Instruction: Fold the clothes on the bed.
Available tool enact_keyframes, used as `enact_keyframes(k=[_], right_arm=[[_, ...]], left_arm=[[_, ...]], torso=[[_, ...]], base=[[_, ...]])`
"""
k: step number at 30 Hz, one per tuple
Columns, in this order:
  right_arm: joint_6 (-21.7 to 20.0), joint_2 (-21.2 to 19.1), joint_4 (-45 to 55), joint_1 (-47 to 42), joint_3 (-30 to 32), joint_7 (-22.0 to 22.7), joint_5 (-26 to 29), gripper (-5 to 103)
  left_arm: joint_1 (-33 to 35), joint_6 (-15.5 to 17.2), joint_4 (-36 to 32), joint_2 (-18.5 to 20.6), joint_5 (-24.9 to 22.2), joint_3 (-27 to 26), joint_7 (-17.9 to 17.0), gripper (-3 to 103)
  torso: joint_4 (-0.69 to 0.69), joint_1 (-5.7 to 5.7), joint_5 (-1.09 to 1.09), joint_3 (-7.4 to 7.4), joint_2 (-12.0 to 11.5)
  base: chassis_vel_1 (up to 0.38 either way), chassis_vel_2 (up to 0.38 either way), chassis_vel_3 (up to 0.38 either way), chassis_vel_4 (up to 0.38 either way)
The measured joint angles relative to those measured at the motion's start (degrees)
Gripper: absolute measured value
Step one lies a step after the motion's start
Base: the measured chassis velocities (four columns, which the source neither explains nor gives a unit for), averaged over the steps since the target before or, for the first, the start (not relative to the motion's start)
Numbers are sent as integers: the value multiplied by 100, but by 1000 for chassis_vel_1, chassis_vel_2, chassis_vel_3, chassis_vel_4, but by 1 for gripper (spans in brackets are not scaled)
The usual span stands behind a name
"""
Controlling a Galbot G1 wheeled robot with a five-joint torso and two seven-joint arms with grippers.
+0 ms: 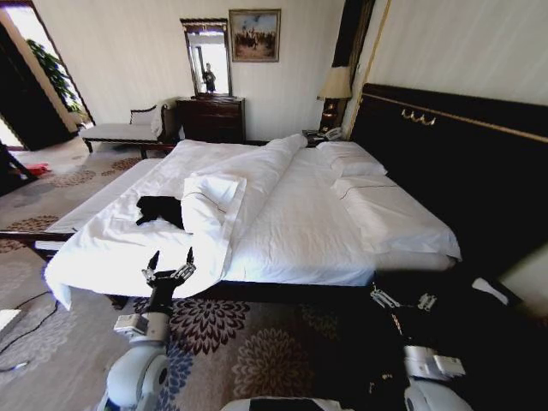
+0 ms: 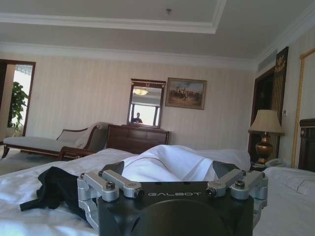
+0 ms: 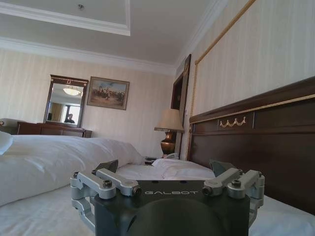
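T-shirt (image 2: 56, 189) beyond left wrist's fingers (image 2: 106, 181)

The bed (image 1: 300, 227) fills the middle of the head view, with its headboard (image 1: 454, 163) along the right side. The T-shirt (image 1: 160, 209) lies on the bed left of centre, just left of the bunched duvet (image 1: 227, 201). The pillows (image 1: 360, 171) lie right of centre, against the headboard. The left gripper (image 1: 171, 257) stands below the T-shirt at the bed's near edge. The right gripper (image 1: 402, 300) sits lower right, before the bed. A dresser (image 1: 211, 118) stands at upper centre, with a lamp (image 1: 335, 86) to its right.
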Motion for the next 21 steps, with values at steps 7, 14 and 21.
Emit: enact_keyframes(k=[7, 14, 21], right_arm=[[35, 12, -41, 32, -35, 0, -6, 100], [46, 8, -47, 41, -29, -2, -12, 100], [47, 10, -37, 28, 1, -11, -33, 100]], left_arm=[[-13, -11, 53, -6, -2, 7, -1, 100], [-6, -27, 61, -37, 18, 14, -2, 100], [22, -36, 37, -66, 46, 19, -2, 100]], torso=[[0, 2, 1, 1, -1], [0, 3, 0, 1, -2], [0, -6, -1, -2, 2]], base=[[-217, 220, 203, -215], [-66, 53, 63, -56], [0, 0, 0, 0]])
